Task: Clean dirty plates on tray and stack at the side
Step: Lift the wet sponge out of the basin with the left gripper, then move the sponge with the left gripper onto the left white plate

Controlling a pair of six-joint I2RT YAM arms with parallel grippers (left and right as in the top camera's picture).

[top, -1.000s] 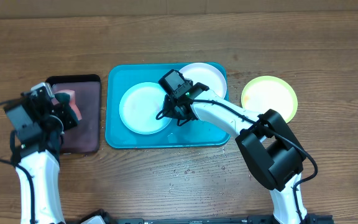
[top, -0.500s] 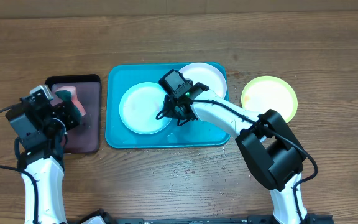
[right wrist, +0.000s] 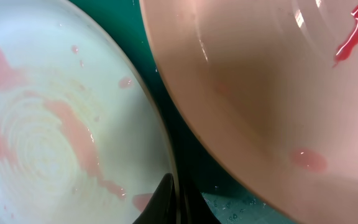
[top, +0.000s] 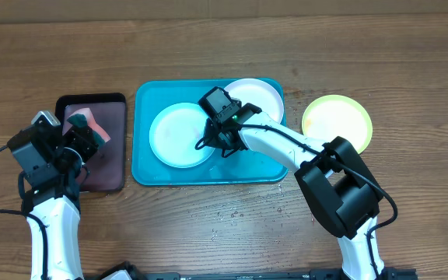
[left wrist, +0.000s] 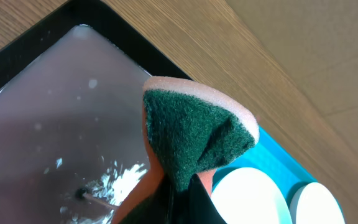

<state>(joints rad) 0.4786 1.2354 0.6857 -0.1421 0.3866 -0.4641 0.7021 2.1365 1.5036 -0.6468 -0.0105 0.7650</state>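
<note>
Teal tray (top: 141, 173) carries the light blue plate (top: 176, 136), smeared pink, and the white plate (top: 261, 95) in its far right corner. The yellow-green plate (top: 337, 123) sits on bare table beside it. My right gripper (top: 213, 141) looks pinched on the light blue plate's rim, though the view's murky. My left gripper (left wrist: 178, 202) clamps a sponge (left wrist: 191, 130) over the black tray (top: 115, 155) of pinkish water.

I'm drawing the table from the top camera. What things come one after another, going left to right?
Black tray → light blue plate → white plate → yellow-green plate.
</note>
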